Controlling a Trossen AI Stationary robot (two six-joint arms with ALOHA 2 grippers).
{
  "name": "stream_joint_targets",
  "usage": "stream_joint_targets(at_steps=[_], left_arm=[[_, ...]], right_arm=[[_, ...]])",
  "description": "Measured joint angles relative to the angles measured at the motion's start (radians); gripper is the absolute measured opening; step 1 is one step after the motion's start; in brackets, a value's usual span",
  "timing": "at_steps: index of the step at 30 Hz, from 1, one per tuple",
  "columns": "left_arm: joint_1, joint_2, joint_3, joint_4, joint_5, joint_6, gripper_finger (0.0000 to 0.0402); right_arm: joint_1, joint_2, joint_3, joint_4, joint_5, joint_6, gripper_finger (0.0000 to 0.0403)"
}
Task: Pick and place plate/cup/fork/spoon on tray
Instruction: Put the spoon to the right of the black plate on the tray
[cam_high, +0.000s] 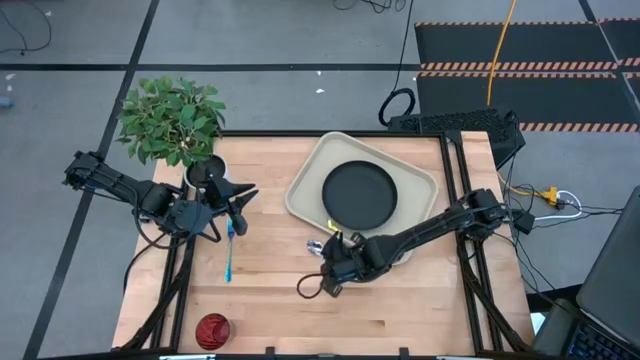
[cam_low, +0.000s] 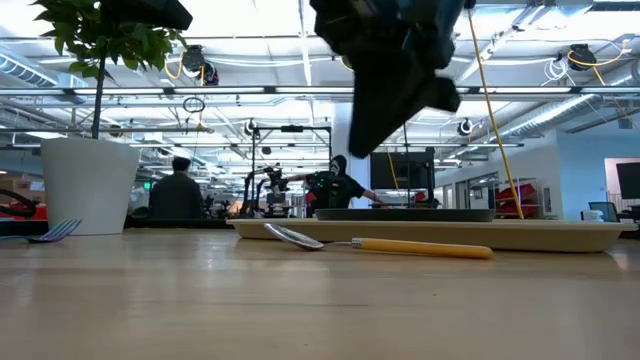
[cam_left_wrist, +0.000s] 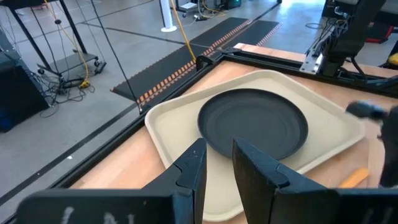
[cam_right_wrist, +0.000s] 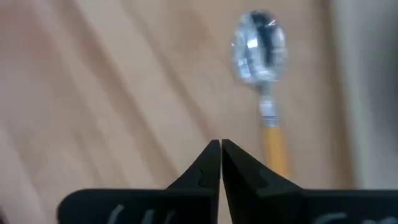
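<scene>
- A light wooden table stands on a grey floor; the low view looks across it into a workshop hall where people sit among machinery.
- The right gripper hangs just above the tabletop with its two dark fingers pressed together and pinching nothing.
- The spoon lies flat on the wood right in front of that claw, apart from the fingertips: its orange handle points back toward them and its shiny bowl lies farther out.
- Just beyond the spoon lies the beige tray, and the black plate rests flat inside it.
- The left gripper waits by the white pot of the green plant, its fingers slightly spread and empty, facing the tray across the table.
- The blue-handled fork lies on the wood just beneath and beside that left claw.
- The dark red cup sits well apart from both claws, near the table's front edge on the left arm's side.
</scene>
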Motion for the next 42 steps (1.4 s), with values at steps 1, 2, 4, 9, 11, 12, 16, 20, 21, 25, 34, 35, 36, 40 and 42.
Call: stream_joint_targets(at_steps=[1, 2, 4, 9, 11, 12, 16, 20, 21, 25, 34, 35, 36, 40, 42], left_arm=[[0.000, 0.000, 0.000, 0.000, 0.000, 0.000, 0.0081], [0.000, 0.000, 0.000, 0.000, 0.000, 0.000, 0.0081], [-0.003, 0.000, 0.000, 0.000, 0.000, -0.001, 0.0081], [-0.013, 0.000, 0.000, 0.000, 0.001, 0.001, 0.0081], [-0.014, 0.000, 0.000, 0.000, 0.001, 0.002, 0.0081], [-0.014, 0.000, 0.000, 0.000, 0.001, 0.002, 0.0081], [-0.013, 0.000, 0.000, 0.000, 0.001, 0.009, 0.0081], [-0.013, 0.000, 0.000, 0.000, 0.001, 0.010, 0.0081], [-0.013, 0.000, 0.000, 0.000, 0.001, 0.010, 0.0081], [-0.013, 0.000, 0.000, 0.001, 0.001, 0.010, 0.0081], [-0.013, 0.000, 0.000, 0.002, 0.000, 0.010, 0.0081], [-0.013, 0.000, 0.000, 0.002, 0.000, 0.010, 0.0081], [-0.013, 0.000, 0.000, 0.002, 0.000, 0.010, 0.0081], [-0.013, 0.000, 0.000, 0.003, 0.000, 0.010, 0.0081], [-0.013, 0.000, 0.000, 0.003, 0.000, 0.010, 0.0081]], right_arm=[[0.000, 0.001, -0.024, 0.045, -0.008, -0.017, 0.0018], [0.001, 0.003, -0.050, 0.085, -0.012, -0.027, 0.0028], [0.001, 0.004, -0.096, 0.137, -0.037, -0.037, 0.0057], [-0.002, 0.002, -0.188, 0.182, -0.030, -0.058, 0.0147], [-0.005, 0.003, -0.198, 0.184, -0.014, -0.073, 0.0179], [-0.006, 0.002, -0.198, 0.188, -0.004, -0.087, 0.0192], [-0.006, 0.000, -0.196, 0.194, 0.004, -0.141, 0.0221], [-0.006, 0.000, -0.209, 0.193, 0.030, -0.163, 0.0217], [-0.006, 0.000, -0.216, 0.193, 0.034, -0.165, 0.0213], [-0.006, 0.000, -0.250, 0.216, 0.050, -0.165, 0.0197], [-0.006, -0.004, -0.329, 0.281, 0.056, -0.194, 0.0171], [-0.006, -0.004, -0.335, 0.288, 0.056, -0.198, 0.0168], [-0.006, -0.005, -0.340, 0.297, 0.056, -0.205, 0.0163], [-0.006, -0.005, -0.345, 0.313, 0.055, -0.241, 0.0120], [-0.006, -0.004, -0.346, 0.313, 0.055, -0.248, 0.0081]])
